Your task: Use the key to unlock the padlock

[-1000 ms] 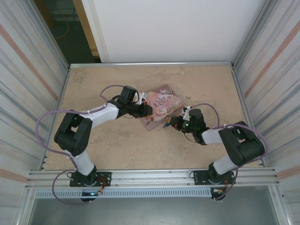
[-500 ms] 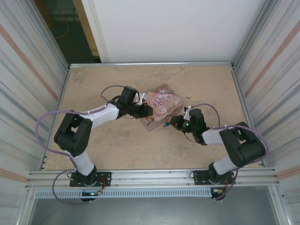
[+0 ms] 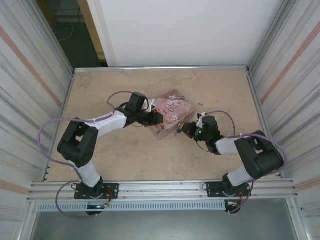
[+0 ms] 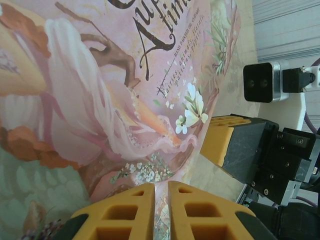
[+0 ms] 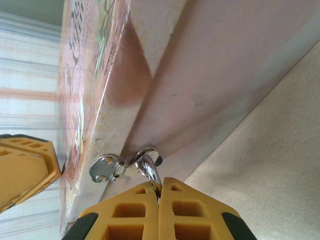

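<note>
The pink illustrated tin (image 3: 172, 112) lies in the middle of the table. My left gripper (image 4: 161, 187) rests on the tin's (image 4: 100, 100) lid, with nothing pinched between the yellow fingers. A pale metal shackle of the padlock (image 5: 149, 170) passes through the silver hasp (image 5: 104, 167) on the tin's side wall (image 5: 200, 75). My right gripper (image 5: 160, 187) is shut on that shackle, and its fingers cover the padlock's body. The key is hidden. From above, the left gripper (image 3: 160, 118) and right gripper (image 3: 181, 129) meet the tin from opposite sides.
The right gripper's yellow finger (image 4: 225, 145) and black wrist camera (image 4: 260, 82) sit close beside the tin's corner. Striped fabric curtains (image 3: 35, 100) enclose the beige table (image 3: 125, 160) on both sides.
</note>
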Tool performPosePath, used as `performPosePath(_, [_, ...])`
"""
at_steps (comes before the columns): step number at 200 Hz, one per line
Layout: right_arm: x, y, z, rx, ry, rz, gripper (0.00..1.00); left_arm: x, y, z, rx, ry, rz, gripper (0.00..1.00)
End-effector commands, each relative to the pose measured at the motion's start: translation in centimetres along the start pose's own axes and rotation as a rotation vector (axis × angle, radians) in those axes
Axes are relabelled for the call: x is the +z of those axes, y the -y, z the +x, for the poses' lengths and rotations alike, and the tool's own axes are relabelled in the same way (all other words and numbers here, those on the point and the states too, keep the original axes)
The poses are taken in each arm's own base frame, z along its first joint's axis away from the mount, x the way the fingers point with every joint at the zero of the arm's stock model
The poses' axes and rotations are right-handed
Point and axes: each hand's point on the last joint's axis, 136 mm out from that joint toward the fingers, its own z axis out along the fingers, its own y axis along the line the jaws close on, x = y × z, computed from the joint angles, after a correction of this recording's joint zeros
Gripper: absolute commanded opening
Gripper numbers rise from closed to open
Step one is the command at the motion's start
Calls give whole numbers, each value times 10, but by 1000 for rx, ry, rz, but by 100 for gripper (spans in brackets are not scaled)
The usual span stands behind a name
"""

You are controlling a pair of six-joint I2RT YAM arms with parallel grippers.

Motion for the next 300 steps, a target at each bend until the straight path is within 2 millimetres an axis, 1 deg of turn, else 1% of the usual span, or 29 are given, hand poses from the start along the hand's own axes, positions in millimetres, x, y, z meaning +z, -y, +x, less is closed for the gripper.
performPosePath(1, [-5,-33,-31,-21,111,-86,0,6,-35,46,-116,-127,-116,16])
performPosePath(55, [-6,-35,-36,-11,131,-90,0,7,-34,46,-115,-127,-113,16])
performPosePath(84, [-7,-30,-37,-3,139,-75,0,7,-33,45,-114,-126,-113,16])
performPosePath(105, [-11,-27,-41,3,155,-68,0,6,-32,43,-110,-122,-113,16])
performPosePath(142, [-27,-22,-47,-13,182,-27,0,0,-19,30,-94,-96,-86,18])
performPosePath(191, [-63,-17,-57,-58,246,57,0,-17,13,1,-45,-25,-17,26])
performPosePath(206, [-72,-17,-58,-77,246,82,0,-24,25,-9,-10,10,10,31])
performPosePath(216, [-78,-22,-58,-106,237,87,0,-30,32,-16,15,38,23,35])
performPosePath(229, [-83,-28,-55,-150,212,99,0,-41,40,-24,50,74,30,37])
performPosePath(237, [-84,-27,-51,-168,184,116,0,-48,44,-28,69,97,32,39])
performPosePath(240, [-89,-35,-52,-185,191,100,0,-51,45,-29,78,106,32,40])
performPosePath(247, [-92,-38,-50,-200,176,100,0,-59,47,-32,94,129,29,42])
performPosePath(273, [-100,-47,-40,-231,129,92,0,-89,52,-38,150,222,7,51])
performPosePath(300, [-107,-50,-30,-215,73,104,0,-118,55,-37,205,317,-19,60])
